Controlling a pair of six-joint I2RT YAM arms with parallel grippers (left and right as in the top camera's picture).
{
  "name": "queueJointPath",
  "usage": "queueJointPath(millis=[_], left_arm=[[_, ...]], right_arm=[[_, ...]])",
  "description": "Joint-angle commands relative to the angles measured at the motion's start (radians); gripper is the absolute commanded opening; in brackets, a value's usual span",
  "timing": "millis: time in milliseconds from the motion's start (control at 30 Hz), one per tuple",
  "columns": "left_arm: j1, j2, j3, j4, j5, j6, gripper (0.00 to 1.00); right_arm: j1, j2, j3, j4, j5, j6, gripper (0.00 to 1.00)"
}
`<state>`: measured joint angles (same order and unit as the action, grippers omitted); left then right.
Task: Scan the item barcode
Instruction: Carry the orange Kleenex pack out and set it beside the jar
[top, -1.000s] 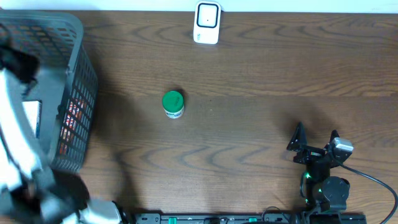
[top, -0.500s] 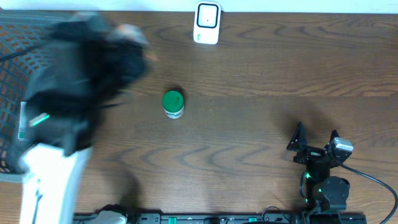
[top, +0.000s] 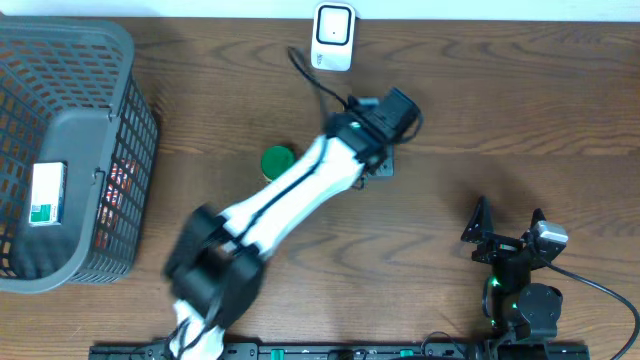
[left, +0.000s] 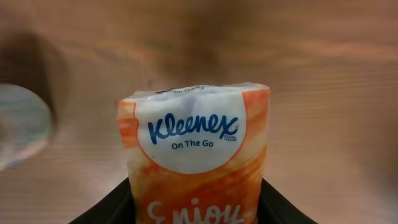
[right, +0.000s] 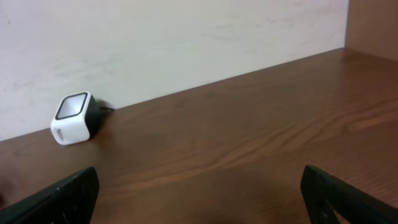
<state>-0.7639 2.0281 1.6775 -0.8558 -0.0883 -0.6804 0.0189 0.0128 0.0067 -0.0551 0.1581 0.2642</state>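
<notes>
An orange and white Kleenex tissue pack (left: 196, 149) stands upright between my left gripper's (left: 196, 208) black fingers, which are shut on its lower part. From overhead, that gripper (top: 385, 120) hangs over the table's middle, just below and to the right of the white barcode scanner (top: 333, 37). The gripper head hides the pack in this view. The pack's face with the logo shows, and no barcode is visible. My right gripper (top: 508, 225) rests at the front right, wide open and holding nothing (right: 199, 199). It sees the scanner (right: 74, 117) against the back wall.
A green-lidded jar (top: 278, 163) stands just left of the left arm. A grey mesh basket (top: 110, 60) fills the far left and holds a white box (top: 47, 193). A blurred pale round shape (left: 18, 127) shows at the left of the left wrist view.
The left arm has swung from over the basket at the left across to the table's middle near the scanner, carrying the tissue pack. The right arm has stayed still.
</notes>
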Motion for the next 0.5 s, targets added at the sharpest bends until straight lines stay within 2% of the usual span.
queueJointPath(millis=[0,200,367,467], left_arm=[[0.013,0.106,0.001,0.0,-0.039,-0.048,0.45],[0.012,0.19,0.001,0.007,-0.097,-0.047,0.47],[0.027,0.108,0.032,-0.023,-0.146,0.048,0.86],[0.064,-0.013,0.111,-0.096,-0.148,0.17,0.93]], right_arm=[[0.002,-0.001,-0.001,-0.002,0.013,0.012,0.99],[0.002,-0.001,-0.001,-0.002,0.013,0.012,0.99],[0.002,-0.001,-0.002,-0.002,0.013,0.012,0.99],[0.002,-0.001,-0.001,-0.002,0.013,0.012,0.99]])
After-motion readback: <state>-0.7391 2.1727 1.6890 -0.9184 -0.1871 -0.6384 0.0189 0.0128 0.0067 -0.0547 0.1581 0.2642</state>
